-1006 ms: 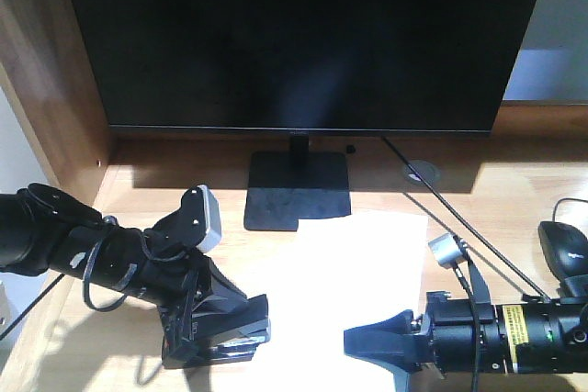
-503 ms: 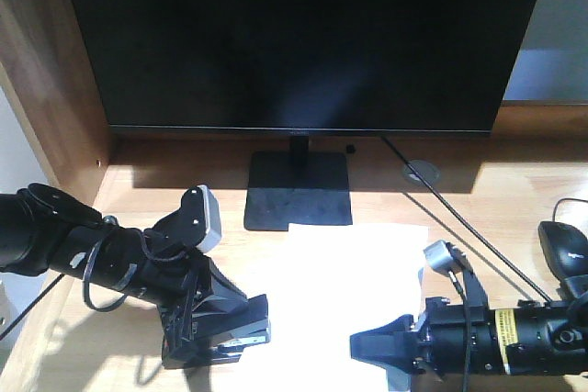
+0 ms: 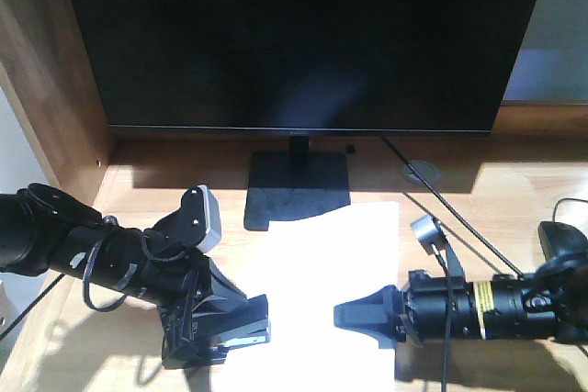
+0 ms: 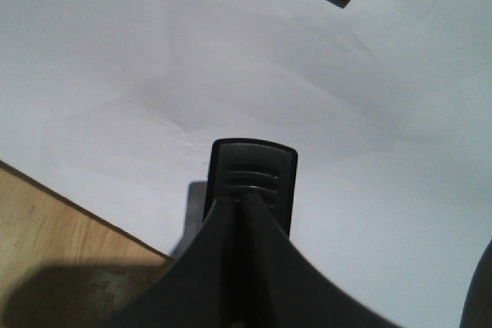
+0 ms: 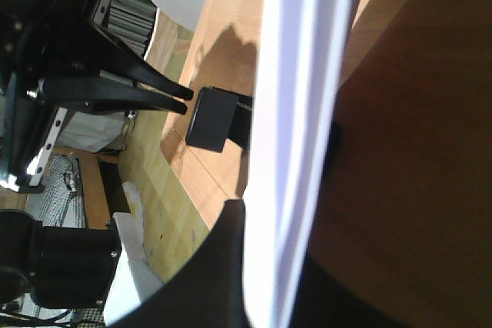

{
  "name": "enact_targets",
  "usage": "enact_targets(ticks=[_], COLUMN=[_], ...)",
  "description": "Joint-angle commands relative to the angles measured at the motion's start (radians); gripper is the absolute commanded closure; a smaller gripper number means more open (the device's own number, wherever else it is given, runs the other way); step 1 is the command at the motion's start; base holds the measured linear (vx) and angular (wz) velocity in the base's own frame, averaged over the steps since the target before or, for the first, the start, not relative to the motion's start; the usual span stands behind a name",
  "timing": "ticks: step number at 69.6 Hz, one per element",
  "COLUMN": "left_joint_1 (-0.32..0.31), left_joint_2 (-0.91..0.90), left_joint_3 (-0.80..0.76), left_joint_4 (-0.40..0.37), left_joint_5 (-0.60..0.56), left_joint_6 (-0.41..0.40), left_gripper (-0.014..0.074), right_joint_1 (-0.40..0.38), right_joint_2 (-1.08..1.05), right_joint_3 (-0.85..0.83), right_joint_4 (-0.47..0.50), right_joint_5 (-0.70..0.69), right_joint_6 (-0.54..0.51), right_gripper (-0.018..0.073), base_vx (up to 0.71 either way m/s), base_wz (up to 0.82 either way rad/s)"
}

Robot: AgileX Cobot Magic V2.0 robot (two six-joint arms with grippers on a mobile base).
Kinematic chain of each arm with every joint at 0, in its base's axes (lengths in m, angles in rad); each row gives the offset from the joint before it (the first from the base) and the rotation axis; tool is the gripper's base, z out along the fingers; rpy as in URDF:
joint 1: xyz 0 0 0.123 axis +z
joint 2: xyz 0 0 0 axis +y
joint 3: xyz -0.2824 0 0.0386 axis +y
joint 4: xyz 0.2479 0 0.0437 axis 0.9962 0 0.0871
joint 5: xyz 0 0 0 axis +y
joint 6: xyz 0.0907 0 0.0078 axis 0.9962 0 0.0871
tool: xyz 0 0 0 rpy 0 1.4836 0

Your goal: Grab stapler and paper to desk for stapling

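Lying low over the desk, right arm pinches the paper in its jaws, left arm clamps the stapler.

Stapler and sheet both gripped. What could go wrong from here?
A far corner of the paper lies over the monitor stand; dragging could snag or crease it.
The right tool pinches only one edge, so the sheet may slip or buckle.
The stapler in the left tool sits over the paper near the right tool; the arms could clash.
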Motion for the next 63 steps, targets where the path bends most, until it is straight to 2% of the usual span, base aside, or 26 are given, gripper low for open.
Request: enact_targets(ticks=[1,20,43,63], left_joint_1=[-0.004,-0.004,-0.004,-0.004], left_joint_2=[-0.037,-0.037,-0.037,-0.037], left_joint_3=[-0.024,-0.024,-0.024,-0.024], left_joint_4=[-0.048,-0.048,-0.048,-0.048], left_joint_5=[0.039,0.039,0.039,0.039], left_joint_6=[0.002,0.002,0.002,0.002], left_gripper=[0.0604,0.0604,0.0604,0.0604], right_joint_1=[0.002,0.007,0.142,0.139], right_joint_2=[-0.01,0.034,0.066,0.066], right_joint_3=[-0.045,-0.067,-0.141,-0.144], right_joint_4=[-0.021,-0.058,-0.051,-0.057], right_joint_5=[-0.098,-0.149,-0.127,-0.11], right_joint_6=[0.029,0.064,0.075,0.08], right_gripper=[0.0562,0.0562,0.0562,0.0562], base_vx=[0.0,0.0,0.0,0.0], base_wz=[0.0,0.0,0.0,0.0])
